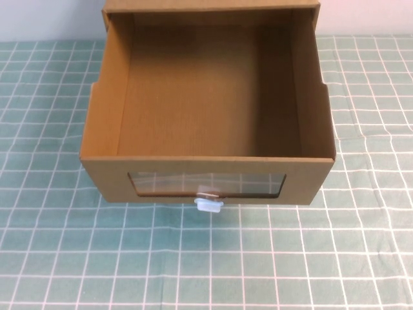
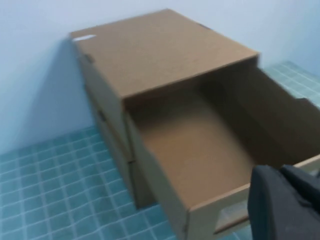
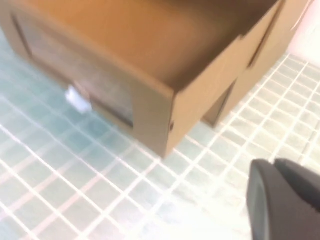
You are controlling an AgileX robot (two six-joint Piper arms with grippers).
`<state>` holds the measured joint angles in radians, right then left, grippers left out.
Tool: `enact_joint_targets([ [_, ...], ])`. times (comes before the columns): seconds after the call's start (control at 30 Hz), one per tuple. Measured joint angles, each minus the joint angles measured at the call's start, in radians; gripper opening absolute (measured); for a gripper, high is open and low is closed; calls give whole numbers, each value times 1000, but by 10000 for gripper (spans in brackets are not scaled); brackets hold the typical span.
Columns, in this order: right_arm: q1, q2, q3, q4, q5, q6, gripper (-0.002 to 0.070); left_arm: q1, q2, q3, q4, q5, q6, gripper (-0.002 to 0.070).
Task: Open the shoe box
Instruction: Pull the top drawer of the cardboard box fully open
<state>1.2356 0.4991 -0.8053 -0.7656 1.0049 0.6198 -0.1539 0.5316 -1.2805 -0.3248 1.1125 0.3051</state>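
Note:
The brown cardboard shoe box stands at the back of the table. Its drawer (image 1: 206, 97) is pulled out toward me from the outer sleeve (image 1: 210, 6) and is empty. The drawer front has a clear window (image 1: 206, 184) with a small white pull tab (image 1: 208, 205) below it. Neither arm shows in the high view. In the left wrist view the sleeve (image 2: 160, 47) and open drawer (image 2: 195, 145) lie ahead, and my left gripper (image 2: 286, 200) hangs shut and empty near the drawer's front corner. My right gripper (image 3: 282, 200) is shut and empty above the cloth, off the drawer's front right corner (image 3: 165, 120), away from the tab (image 3: 78, 98).
A green checked cloth (image 1: 206, 265) covers the table on all sides of the box. A pale wall (image 2: 30, 75) rises right behind the sleeve.

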Motion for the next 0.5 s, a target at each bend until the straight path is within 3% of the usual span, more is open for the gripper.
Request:
enact_joint_targets([
  [0.2,0,0,108,-120,-53,7,-13,0,-305,334,122,-123,-109,-5],
  [0.5,0,0,109,-151,-65,9,-13,0,-334,394,133,-122,-94,-5],
])
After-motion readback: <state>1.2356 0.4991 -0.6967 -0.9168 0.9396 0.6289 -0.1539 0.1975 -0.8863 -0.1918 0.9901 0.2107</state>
